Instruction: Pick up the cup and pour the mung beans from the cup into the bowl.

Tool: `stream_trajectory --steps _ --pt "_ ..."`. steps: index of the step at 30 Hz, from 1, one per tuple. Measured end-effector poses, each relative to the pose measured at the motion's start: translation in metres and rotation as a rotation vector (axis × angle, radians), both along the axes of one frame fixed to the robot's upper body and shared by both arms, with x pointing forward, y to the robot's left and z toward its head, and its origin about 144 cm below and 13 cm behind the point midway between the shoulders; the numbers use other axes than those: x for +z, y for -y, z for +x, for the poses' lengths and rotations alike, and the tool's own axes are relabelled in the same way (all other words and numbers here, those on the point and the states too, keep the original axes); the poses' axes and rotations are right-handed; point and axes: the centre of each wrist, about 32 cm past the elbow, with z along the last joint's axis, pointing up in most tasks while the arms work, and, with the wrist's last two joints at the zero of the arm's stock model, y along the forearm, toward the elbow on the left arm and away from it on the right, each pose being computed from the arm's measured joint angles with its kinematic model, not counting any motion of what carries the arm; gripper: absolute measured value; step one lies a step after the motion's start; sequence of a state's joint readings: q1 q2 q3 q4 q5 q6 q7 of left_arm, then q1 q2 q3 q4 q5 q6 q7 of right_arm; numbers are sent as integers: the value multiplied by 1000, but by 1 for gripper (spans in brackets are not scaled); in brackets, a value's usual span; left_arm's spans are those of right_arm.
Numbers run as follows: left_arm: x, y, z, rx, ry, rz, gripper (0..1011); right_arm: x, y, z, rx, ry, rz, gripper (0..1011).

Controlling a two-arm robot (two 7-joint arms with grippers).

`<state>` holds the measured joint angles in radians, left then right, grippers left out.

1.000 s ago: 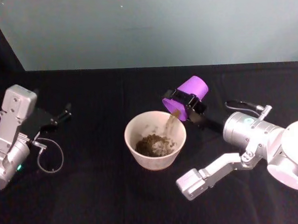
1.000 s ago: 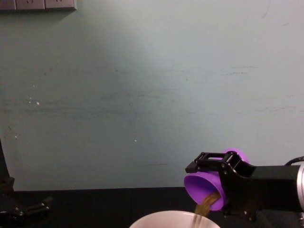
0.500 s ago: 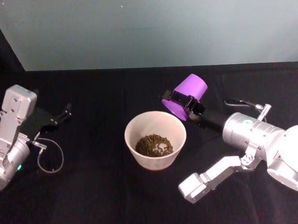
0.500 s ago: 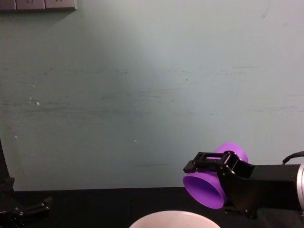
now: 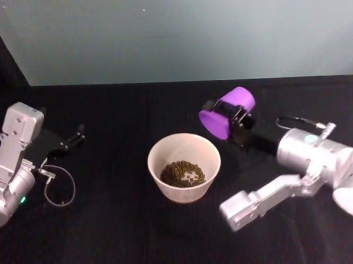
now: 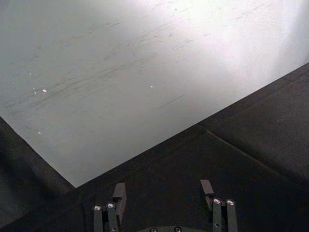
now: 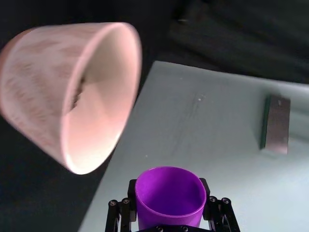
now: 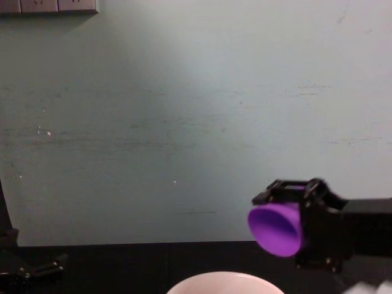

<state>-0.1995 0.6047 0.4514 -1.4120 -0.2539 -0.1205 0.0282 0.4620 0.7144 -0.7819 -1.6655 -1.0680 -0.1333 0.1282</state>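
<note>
Purple cup (image 5: 216, 123): smooth; my right gripper (image 5: 232, 112) held it tipped sideways near the bowl (image 5: 183, 194).
Left gripper (image 6: 164, 195): sat parked, spread wide.

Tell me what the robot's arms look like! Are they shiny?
The left arm and right arm are silver-grey metal, built from rounded tubes and boxy blocks. A thin cable loops beside each, and each carries a small green spot. The left gripper and right gripper are black, each with two slim fingers dotted with little silver screws.
</note>
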Motion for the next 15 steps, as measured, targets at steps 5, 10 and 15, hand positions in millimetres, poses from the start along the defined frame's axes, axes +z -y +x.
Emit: stream_trajectory --steps 5,10,15 --pt "0 0 0 0 0 0 1000 2 25 8 25 -136 229 735" --pt "0 0 0 0 0 0 1000 -3 51 19 51 -304 487 736" --pt "0 0 0 0 0 0 1000 -18 77 31 96 -505 781 735"
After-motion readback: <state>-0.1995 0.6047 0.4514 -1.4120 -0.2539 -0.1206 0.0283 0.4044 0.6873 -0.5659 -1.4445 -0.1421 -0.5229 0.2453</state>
